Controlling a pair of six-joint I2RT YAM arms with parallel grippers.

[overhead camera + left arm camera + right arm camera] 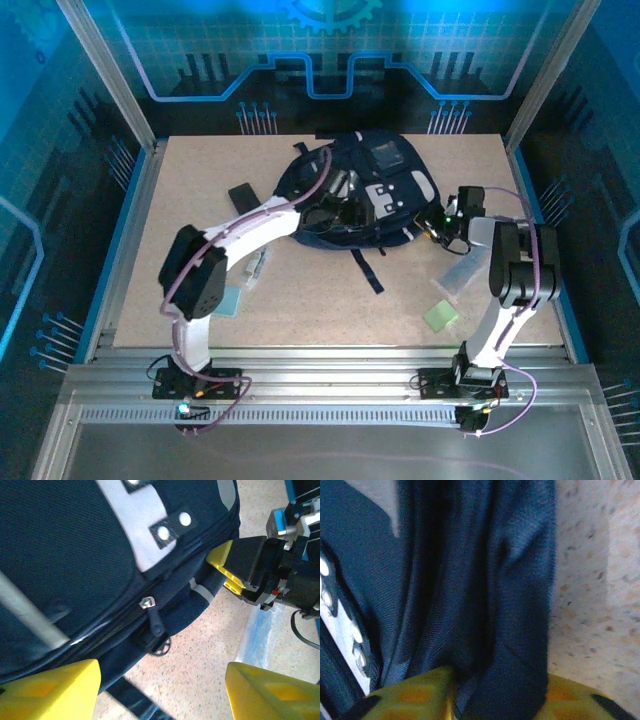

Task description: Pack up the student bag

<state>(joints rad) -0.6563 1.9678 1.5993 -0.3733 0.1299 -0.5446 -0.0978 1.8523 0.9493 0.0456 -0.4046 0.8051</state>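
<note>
- The student bag (372, 180) lay on the table (330, 310), at 12 o'clock from table centre.
- A small flat case (242, 195) lay near the bag, at its 9 o'clock.
- A loose strap (368, 268) ran from the bag toward 6 o'clock.
- The left gripper (345, 213) sat over the bag's 6 o'clock side, above a zipper pull (152, 621).
- The right gripper (438, 228) sat at the bag's 4 o'clock edge, with bag fabric between its fingers (415, 695).
- A plastic sleeve (462, 270) lay at the right gripper's 5 o'clock, with a square pad (440, 316) at its 7 o'clock.
- A second square pad (232, 300) lay at 8 o'clock from table centre, beside the left arm.
</note>
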